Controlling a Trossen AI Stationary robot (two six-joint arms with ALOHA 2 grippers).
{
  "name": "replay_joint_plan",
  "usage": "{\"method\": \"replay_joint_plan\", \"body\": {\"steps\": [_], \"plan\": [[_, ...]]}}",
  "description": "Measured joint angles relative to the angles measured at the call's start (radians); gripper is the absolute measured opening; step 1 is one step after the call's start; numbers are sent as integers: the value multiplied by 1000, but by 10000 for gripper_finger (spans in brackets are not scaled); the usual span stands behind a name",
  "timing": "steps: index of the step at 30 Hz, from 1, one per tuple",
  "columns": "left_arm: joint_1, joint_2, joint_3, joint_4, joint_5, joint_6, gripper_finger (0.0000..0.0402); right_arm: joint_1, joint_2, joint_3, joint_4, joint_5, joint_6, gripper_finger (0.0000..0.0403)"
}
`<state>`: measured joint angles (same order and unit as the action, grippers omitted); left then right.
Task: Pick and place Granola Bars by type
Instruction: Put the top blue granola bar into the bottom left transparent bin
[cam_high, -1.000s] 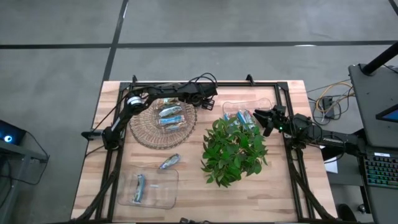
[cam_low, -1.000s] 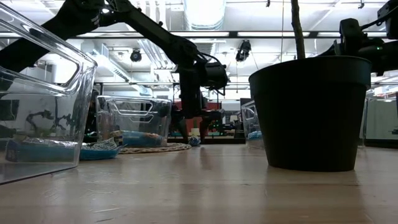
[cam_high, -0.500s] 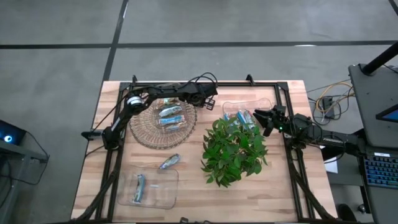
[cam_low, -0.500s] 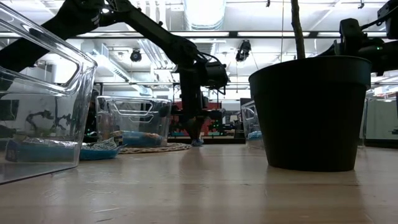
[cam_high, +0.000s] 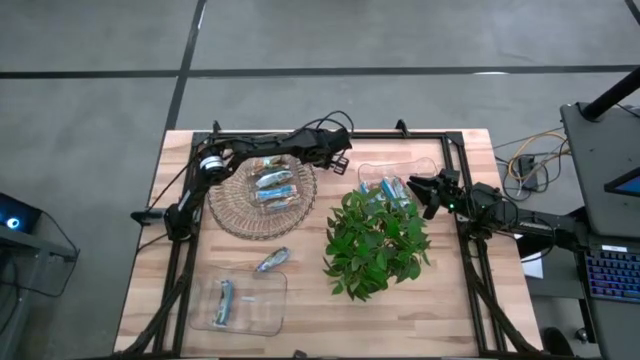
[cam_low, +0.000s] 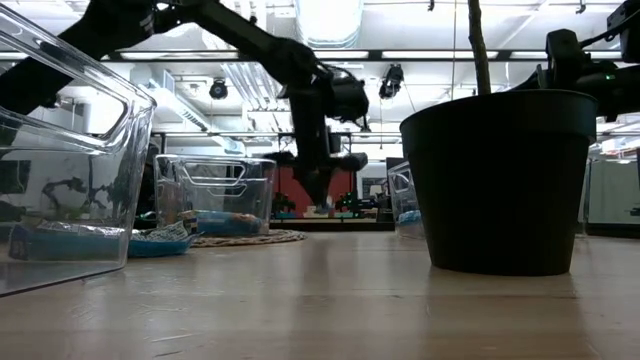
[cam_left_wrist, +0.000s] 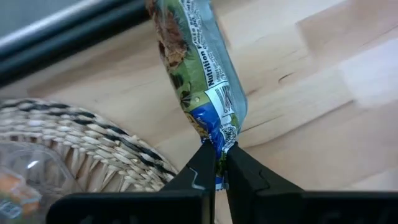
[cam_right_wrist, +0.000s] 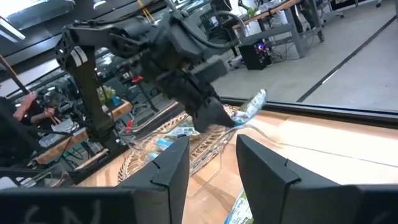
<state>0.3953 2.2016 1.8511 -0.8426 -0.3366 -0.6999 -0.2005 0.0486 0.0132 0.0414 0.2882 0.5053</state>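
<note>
Left wrist view – granola bar (cam_left_wrist: 198, 68) pinched by left end effector (cam_left_wrist: 216, 163), extending beyond.

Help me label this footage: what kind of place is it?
Probably a robotics lab: other robot arms on workbenches behind, exposed ceiling ducts, and a keyboard beside the wooden table.

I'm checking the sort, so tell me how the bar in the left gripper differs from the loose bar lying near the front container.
The held bar is pinched by one end in the shut left gripper, clear of the table; the loose bar lies flat on the wood, untouched. The held bar is at the far edge beside the wicker basket; the loose one is nearer the front. Both are foil-wrapped.
</note>
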Motion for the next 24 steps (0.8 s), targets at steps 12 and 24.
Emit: {"method": "replay_joint_plan", "body": {"steps": [12, 24], "plan": [[-24, -94, 104, -157, -52, 51, 0, 0, 0, 0, 0, 0, 0, 135], [-114, -328, 8, -259, -161, -15, 0, 0, -1, 0, 0, 0, 0, 124]]}}
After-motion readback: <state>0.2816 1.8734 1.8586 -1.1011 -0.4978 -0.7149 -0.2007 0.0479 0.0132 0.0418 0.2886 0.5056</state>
